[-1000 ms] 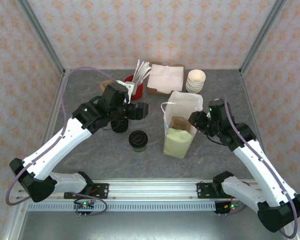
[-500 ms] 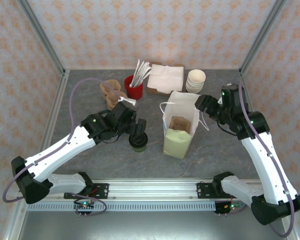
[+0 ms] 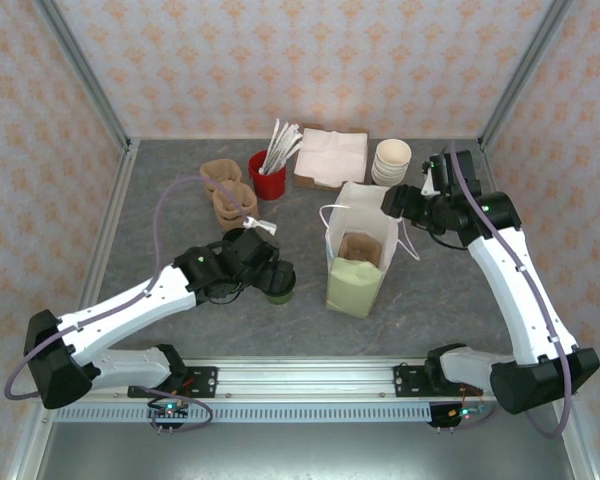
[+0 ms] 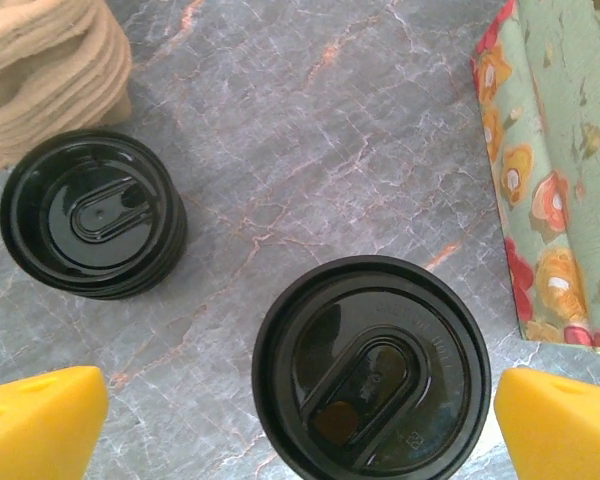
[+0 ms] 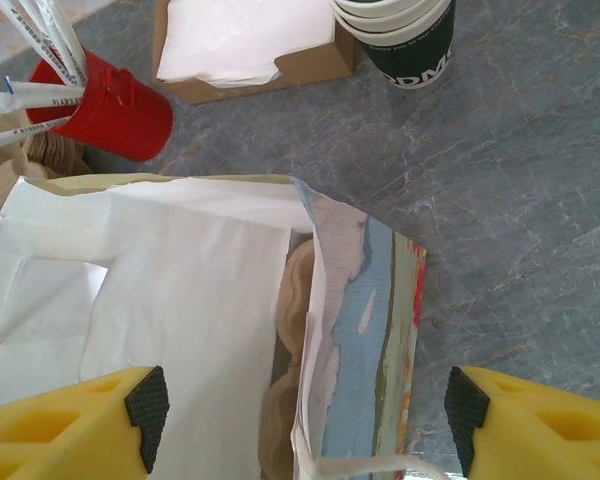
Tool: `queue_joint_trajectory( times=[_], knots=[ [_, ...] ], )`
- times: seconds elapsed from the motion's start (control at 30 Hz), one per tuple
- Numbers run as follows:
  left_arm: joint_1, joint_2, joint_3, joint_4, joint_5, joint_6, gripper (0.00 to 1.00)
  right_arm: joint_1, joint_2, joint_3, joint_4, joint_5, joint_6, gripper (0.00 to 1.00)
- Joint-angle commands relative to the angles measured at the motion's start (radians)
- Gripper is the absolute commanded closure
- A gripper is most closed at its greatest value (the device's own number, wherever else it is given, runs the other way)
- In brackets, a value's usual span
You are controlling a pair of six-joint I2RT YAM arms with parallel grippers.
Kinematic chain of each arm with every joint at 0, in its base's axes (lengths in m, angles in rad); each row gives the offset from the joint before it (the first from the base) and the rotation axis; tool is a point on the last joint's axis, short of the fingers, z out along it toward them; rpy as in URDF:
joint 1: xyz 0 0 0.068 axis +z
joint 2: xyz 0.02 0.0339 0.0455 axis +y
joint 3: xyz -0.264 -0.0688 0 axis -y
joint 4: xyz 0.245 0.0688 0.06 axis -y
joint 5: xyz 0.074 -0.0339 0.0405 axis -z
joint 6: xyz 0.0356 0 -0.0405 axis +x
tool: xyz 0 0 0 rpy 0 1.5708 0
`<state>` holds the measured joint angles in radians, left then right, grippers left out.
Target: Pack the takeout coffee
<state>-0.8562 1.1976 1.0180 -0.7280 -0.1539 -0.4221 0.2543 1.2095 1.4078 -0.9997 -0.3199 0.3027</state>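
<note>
Directly beneath the left fingers [image 4: 40, 425], spread wide, the takeout coffee [image 4: 372, 378] stands upright on the table [image 4: 310, 150], lid up, axis vertical, off-centre between them, closer to the right-hand finger; left arm nearer. Right fingers [image 5: 70, 425] apart above the paper bag [image 5: 180, 300] mouth, gripping nothing

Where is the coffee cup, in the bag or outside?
Outside. The coffee cup stands upright on the table, lid on, beside the paper bag.
</note>
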Motion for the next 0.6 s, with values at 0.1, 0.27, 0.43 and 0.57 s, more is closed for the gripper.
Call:
queue_joint_trajectory(
  times=[0.1, 0.27, 0.43, 0.57],
  knots=[
    [-0.028, 0.066, -0.015, 0.019, 0.012, -0.040, 0.02, -0.007, 0.015, 0.030, -0.019, -0.016, -0.039, 0.27],
    [-0.050, 0.101, -0.023, 0.016, -0.001, -0.076, 0.04, -0.013, 0.017, 0.031, -0.019, -0.019, -0.042, 0.27],
    [-0.056, 0.117, -0.038, 0.026, 0.012, -0.105, 0.10, -0.020, 0.029, 0.033, -0.027, -0.020, -0.046, 0.29],
    [-0.055, 0.113, -0.047, 0.030, 0.006, -0.106, 0.14, -0.023, 0.034, 0.034, -0.027, -0.030, -0.048, 0.29]
  ],
)
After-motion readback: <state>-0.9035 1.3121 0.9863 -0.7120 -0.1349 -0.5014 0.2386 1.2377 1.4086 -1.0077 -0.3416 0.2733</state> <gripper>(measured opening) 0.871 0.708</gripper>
